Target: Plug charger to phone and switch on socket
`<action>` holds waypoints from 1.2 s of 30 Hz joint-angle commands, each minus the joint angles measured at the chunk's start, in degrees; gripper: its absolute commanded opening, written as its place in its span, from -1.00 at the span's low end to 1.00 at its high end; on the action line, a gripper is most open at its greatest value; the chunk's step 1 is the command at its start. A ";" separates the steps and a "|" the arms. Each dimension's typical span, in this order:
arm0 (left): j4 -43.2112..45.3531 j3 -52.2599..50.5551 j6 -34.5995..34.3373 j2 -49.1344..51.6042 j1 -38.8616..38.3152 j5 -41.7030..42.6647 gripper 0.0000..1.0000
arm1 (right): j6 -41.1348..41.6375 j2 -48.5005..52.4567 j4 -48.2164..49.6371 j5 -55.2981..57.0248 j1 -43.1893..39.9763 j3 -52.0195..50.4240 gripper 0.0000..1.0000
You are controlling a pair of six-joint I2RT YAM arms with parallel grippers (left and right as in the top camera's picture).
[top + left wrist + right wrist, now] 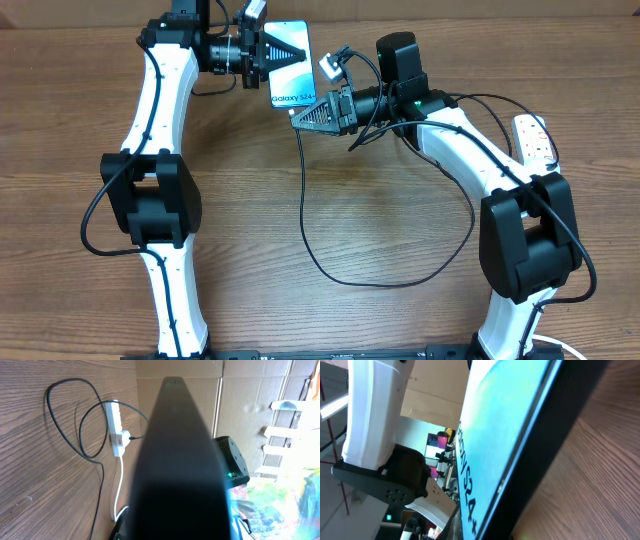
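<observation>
Starting at the left: the glossy white left arm point(160, 110), jointed in matte black, reaches up the wood-grain desk point(330, 200). Its left tool point(272, 52) has two black wedge-shaped fingers closed on the phone point(295, 75), clamped over the upper left part of it. The phone is a slim rectangle sitting between the two tools at the far middle of the desk. It has a smooth cyan screen with dark "Galaxy S24+" lettering and a thin dark frame. From the left wrist its underside shows as one broad, dark, tapering slab.

Moving across, the right tool point(305, 113) is another black ribbed wedge, with its jaws closed and its tip right at the phone's lower edge. The right wrist view is filled by the glassy screen and dark bezel, tilted over the wood.

The charger point(301, 190), a thin black cable, drops from under that tip and sweeps a wide loose loop across the desk. Whether the tool pinches its end, I can't tell.

Far right lies the socket point(535, 140), a long white plastic strip with red marks, half hidden behind the right arm point(470, 150).
</observation>
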 commanded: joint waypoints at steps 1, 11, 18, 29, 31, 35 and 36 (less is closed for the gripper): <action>0.22 1.18 -0.48 -0.94 0.09 3.06 -0.92 | 0.59 -1.70 0.42 -1.03 0.28 1.20 -0.93; 0.87 1.18 -0.31 -0.94 0.50 2.84 -0.92 | 0.59 -1.70 1.14 -3.30 0.26 1.20 -0.93; 0.85 1.18 -0.33 -0.94 0.31 3.30 -0.92 | 0.57 -1.68 1.90 -2.84 0.26 1.20 -0.93; 0.83 1.18 -0.35 -0.94 0.31 3.76 -0.92 | 0.63 -1.68 1.90 0.04 0.20 1.20 -0.93; 0.83 1.18 -0.35 -0.94 0.31 3.76 -0.92 | 0.81 -1.68 1.90 0.68 0.11 1.20 -0.93; 0.85 1.18 -0.33 -0.94 0.31 3.72 -0.92 | 0.83 -1.68 1.92 0.59 -0.17 1.20 -0.92; 0.85 1.18 -0.31 -0.94 0.31 3.69 -0.92 | 0.83 -1.68 1.92 0.57 -0.26 1.20 -0.92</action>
